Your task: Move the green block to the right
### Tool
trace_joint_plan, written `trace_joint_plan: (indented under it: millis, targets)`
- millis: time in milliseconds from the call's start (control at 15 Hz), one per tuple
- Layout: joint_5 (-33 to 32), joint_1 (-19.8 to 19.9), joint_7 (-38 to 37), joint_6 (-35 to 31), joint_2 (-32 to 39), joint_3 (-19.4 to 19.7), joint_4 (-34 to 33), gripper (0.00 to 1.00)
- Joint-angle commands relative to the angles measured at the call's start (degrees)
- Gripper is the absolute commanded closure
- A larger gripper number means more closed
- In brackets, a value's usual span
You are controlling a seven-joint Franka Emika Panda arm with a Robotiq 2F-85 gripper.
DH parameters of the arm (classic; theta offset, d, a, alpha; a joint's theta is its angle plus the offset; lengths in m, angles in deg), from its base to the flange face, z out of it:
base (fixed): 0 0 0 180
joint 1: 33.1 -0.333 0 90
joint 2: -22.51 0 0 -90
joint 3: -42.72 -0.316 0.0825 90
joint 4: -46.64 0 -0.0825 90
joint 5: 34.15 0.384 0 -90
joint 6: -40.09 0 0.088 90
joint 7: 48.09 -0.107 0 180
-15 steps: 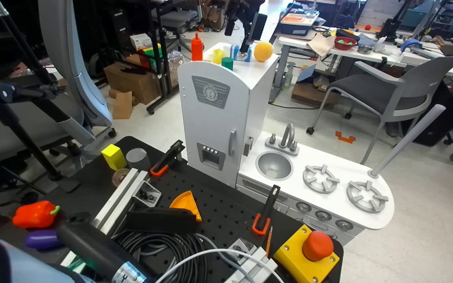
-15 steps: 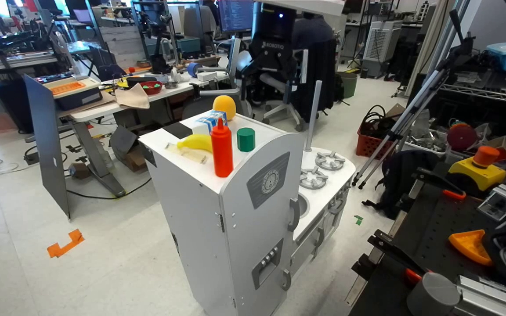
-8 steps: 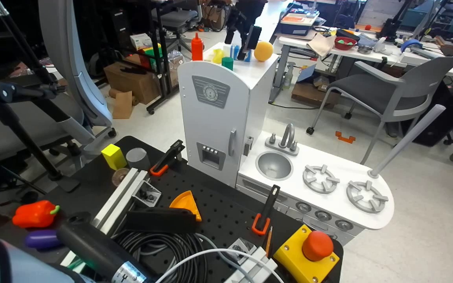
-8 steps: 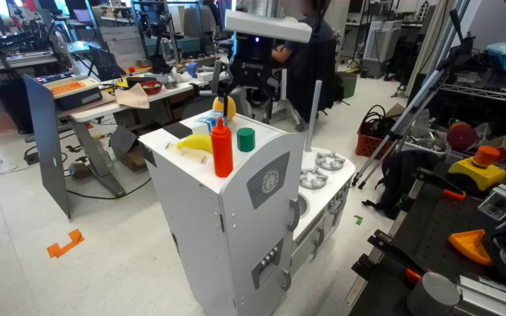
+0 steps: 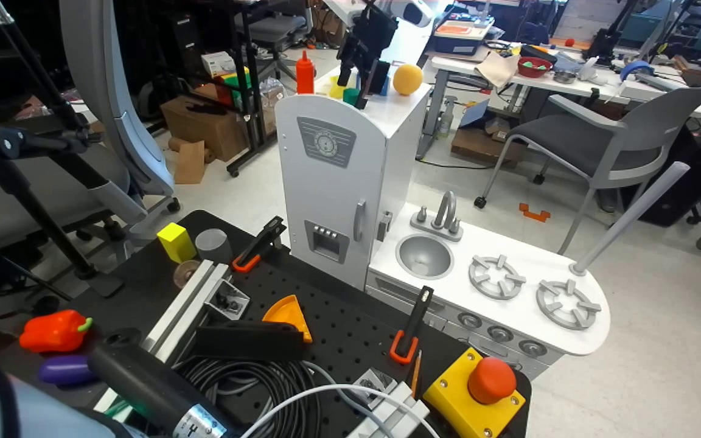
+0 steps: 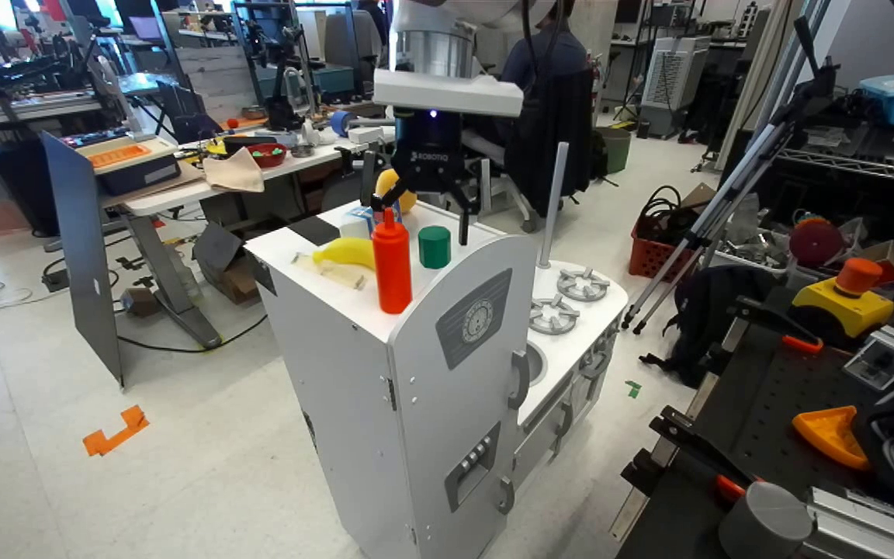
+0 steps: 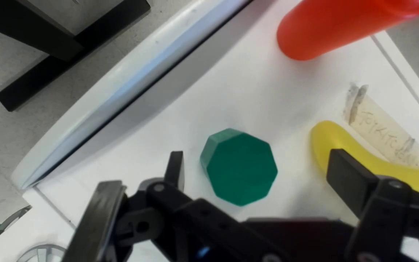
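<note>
The green block (image 7: 244,171) is a small eight-sided piece standing on the white top of the toy fridge (image 6: 303,268). It shows near the middle of the wrist view and behind the raised front panel in both exterior views (image 6: 434,248) (image 5: 350,95). My gripper (image 7: 256,160) is open and empty, with one finger on each side of the block in the wrist view. The fingers do not touch the block there. In an exterior view the gripper (image 6: 421,223) is just above and behind the block, and one fingertip is partly hidden by the red bottle.
The orange-red bottle (image 6: 393,268) stands close to the block. A yellow banana (image 7: 369,160) lies near my right-hand finger in the wrist view. A blue-white carton (image 6: 358,225) and an orange-yellow ball (image 5: 408,79) are behind. The raised curved front panel (image 7: 129,91) edges the fridge top.
My gripper has come down and toward the fridge's front panel, from behind the carton to over the green block. It stays open. The block and the other objects have not moved.
</note>
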Motion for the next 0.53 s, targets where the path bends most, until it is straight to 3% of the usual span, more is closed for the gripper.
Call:
trace_joint_plan:
  millis: [0, 67, 467]
  targets:
    - [0.46, -1.18, -2.16, 1.55, 2.1, 0.74, -3.05, 0.25]
    - [0.32, -1.32, -2.48, 1.41, 2.24, 0.83, -3.13, 0.26]
    - [-1.34, -2.1, -4.23, -1.26, 0.48, 2.14, -0.97, 0.73]
